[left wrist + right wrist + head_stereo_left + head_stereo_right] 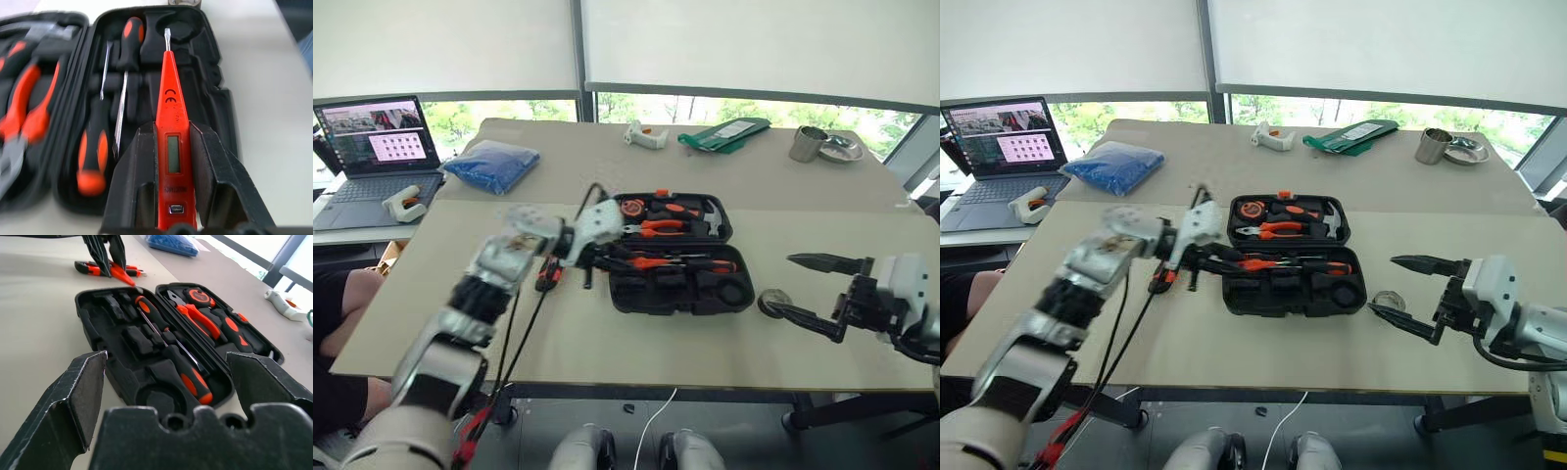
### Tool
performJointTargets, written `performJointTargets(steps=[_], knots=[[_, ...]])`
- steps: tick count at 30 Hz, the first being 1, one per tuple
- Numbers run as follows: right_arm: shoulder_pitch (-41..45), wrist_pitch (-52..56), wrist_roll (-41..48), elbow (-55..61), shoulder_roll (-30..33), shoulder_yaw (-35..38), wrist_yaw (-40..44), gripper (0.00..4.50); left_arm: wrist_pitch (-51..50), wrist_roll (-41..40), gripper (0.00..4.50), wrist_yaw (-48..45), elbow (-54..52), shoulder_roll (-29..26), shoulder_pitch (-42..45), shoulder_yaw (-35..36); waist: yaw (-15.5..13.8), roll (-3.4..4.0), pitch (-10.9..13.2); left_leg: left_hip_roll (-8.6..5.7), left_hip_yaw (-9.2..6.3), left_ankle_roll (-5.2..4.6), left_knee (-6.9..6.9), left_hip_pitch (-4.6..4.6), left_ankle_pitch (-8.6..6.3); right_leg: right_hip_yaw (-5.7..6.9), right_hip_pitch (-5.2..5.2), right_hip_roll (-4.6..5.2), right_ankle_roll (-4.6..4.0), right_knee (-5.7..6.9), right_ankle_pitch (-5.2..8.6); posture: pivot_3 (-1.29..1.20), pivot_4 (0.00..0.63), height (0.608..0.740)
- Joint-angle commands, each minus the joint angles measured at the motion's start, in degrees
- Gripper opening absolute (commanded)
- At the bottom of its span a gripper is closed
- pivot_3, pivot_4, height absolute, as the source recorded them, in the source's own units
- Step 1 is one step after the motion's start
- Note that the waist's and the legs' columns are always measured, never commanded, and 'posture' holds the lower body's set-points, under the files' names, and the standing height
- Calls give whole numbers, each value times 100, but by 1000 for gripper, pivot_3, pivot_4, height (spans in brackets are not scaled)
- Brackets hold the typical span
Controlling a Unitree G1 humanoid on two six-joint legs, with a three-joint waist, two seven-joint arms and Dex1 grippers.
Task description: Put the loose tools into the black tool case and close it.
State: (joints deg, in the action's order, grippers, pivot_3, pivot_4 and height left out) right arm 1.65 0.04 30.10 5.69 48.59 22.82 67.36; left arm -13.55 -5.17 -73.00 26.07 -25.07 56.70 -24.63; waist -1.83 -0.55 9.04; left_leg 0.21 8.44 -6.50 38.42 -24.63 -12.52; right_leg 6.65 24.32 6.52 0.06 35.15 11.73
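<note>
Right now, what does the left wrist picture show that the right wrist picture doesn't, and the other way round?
Left wrist alone: the small display and CE mark on the all-orange screwdriver clamped in the left pincer. Right wrist alone: the utility knife lying on the table beyond the case, the tape measure, the blue bag, and the right pincer standing open. Both: the open black tool case with two screwdrivers and the pliers.

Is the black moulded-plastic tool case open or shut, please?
Open: the black moulded-plastic tool case lies with both halves flat on the table, its recesses and the two orange-and-black screwdrivers exposed.
</note>
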Motion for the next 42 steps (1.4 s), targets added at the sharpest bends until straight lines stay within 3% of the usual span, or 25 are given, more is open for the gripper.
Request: performJointTargets(steps=[1,11,31,42], knots=[[-199,-108,36,339,-14,269,-112,4500,267,371,459,163,641,351,435,-77,2,-1,1,2,-2,-4,3,-1,-3,-1,0,1,1,0,-1,0,150,740],[-697,-59,93,809,-201,369,-369,4500,528,1160,459,283,1353,619,685,-273,-27,-1,1,13,-10,-21,51,-30,-32,2,6,4,6,0,-13,0,150,740],[-830,-113,94,847,-388,274,-452,4500,476,1575,459,353,1718,1023,792,-325,-43,-1,1,9,-12,-41,65,-36,-27,9,3,8,3,-1,-24,0,150,740],[-887,-113,83,966,-493,256,-552,4500,558,1998,459,436,2049,935,723,-477,-29,0,0,11,-15,-33,75,-33,-39,9,0,7,10,5,-26,0,150,740]])
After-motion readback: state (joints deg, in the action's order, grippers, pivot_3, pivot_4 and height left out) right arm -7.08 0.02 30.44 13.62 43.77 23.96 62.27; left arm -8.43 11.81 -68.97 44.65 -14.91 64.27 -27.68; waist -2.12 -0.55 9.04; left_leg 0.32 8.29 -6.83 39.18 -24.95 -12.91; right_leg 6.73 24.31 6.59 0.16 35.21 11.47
